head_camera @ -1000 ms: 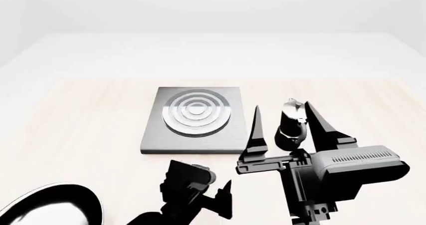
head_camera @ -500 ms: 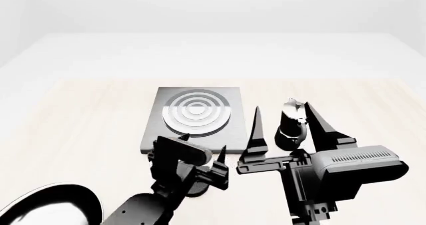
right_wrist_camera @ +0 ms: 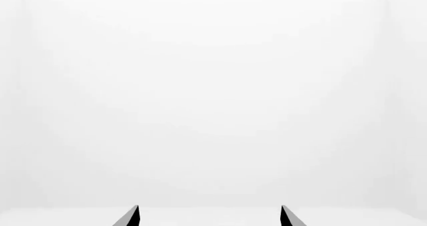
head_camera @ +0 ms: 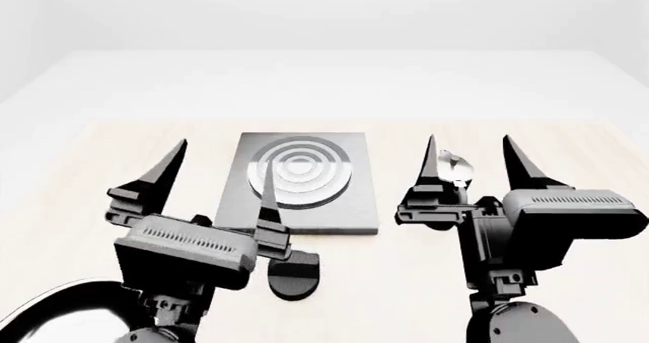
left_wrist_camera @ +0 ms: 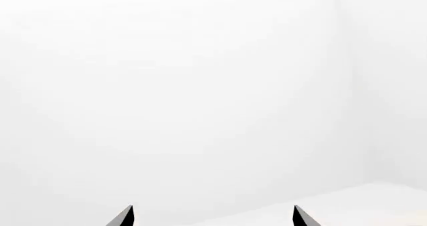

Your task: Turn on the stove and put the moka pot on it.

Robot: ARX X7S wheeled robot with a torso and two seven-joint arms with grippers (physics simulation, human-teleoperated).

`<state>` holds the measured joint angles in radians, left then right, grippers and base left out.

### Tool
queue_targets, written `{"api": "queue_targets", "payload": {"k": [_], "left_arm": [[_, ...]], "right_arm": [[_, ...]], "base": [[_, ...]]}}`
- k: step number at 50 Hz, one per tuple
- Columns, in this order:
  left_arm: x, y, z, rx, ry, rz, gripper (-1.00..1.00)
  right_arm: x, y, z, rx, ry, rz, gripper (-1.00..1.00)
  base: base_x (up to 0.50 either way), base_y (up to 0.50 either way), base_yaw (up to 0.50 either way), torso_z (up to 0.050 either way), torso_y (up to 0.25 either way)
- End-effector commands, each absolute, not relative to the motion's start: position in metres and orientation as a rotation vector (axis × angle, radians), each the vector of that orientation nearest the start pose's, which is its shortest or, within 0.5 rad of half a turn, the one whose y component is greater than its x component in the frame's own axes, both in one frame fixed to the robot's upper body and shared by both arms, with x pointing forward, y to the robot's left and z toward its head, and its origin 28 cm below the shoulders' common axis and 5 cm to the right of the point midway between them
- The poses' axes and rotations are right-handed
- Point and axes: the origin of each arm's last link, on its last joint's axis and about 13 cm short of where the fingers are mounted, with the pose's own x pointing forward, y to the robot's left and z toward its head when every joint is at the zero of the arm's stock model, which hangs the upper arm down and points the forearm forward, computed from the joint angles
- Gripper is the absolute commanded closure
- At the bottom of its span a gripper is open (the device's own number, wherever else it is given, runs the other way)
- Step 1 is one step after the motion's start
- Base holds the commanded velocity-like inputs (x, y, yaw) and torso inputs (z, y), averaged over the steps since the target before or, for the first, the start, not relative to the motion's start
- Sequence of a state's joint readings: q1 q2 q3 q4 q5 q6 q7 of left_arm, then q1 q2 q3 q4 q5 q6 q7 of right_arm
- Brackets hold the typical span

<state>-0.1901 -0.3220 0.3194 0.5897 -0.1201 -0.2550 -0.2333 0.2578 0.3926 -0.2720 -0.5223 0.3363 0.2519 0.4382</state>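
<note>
worktop (head_camera: 81, 176) carries stove (head_camera: 239, 206) at centre, its black knob (head_camera: 294, 273) nearer the robot. both pincers, left (head_camera: 218, 172) and right (head_camera: 475, 160), raised, spread, holding nothing. moka pot (head_camera: 457, 168) stands right of stove, behind right pincer.

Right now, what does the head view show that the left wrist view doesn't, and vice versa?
Head view only: the stove on the table, its black knob near the front edge, the moka pot partly hidden behind the right hand, and a frying pan at the near left corner. Left wrist view only: nothing distinct, just blank white wall and a pale strip of surface. Both share: the left hand, open and holding nothing.
</note>
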Motion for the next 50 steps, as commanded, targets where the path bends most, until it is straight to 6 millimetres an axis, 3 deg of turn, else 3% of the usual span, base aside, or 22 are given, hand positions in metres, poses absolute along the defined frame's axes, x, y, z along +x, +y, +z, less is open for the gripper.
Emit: {"api": "queue_targets", "payload": {"k": [1, 13, 20, 28, 40, 46, 47, 50], "left_arm": [[0.187, 0.204, 0.168, 0.195, -0.657, -0.079, -1.00], [0.164, 0.210, 0.182, 0.221, -0.738, -0.015, -1.00], [0.156, 0.211, 0.187, 0.210, -0.765, -0.008, -1.00], [0.155, 0.208, 0.190, 0.214, -0.778, -0.019, -1.00], [0.155, 0.207, 0.188, 0.225, -0.768, -0.023, -1.00], [0.155, 0.207, 0.188, 0.223, -0.766, -0.024, -1.00], [0.155, 0.207, 0.188, 0.223, -0.765, -0.025, -1.00], [0.156, 0.207, 0.187, 0.227, -0.761, -0.025, -1.00]], "right_arm": [[0.259, -0.120, 0.140, -0.046, -0.340, -0.110, -1.00], [0.282, -0.134, 0.109, -0.089, -0.247, -0.164, -1.00], [0.292, -0.140, 0.080, -0.101, -0.152, -0.171, -1.00], [0.295, -0.144, 0.047, -0.130, -0.060, -0.168, -1.00], [0.292, -0.148, 0.012, -0.148, 0.016, -0.175, -1.00], [0.292, -0.149, 0.011, -0.157, 0.040, -0.183, -1.00], [0.292, -0.150, 0.002, -0.158, 0.045, -0.186, -1.00], [0.293, -0.150, 0.006, -0.158, 0.050, -0.187, -1.00]], "base": [[0.00, 0.00, 0.00, 0.000, 0.000], [0.00, 0.00, 0.00, 0.000, 0.000], [0.00, 0.00, 0.00, 0.000, 0.000], [0.00, 0.00, 0.00, 0.000, 0.000], [0.00, 0.00, 0.00, 0.000, 0.000], [0.00, 0.00, 0.00, 0.000, 0.000], [0.00, 0.00, 0.00, 0.000, 0.000], [0.00, 0.00, 0.00, 0.000, 0.000]]}}
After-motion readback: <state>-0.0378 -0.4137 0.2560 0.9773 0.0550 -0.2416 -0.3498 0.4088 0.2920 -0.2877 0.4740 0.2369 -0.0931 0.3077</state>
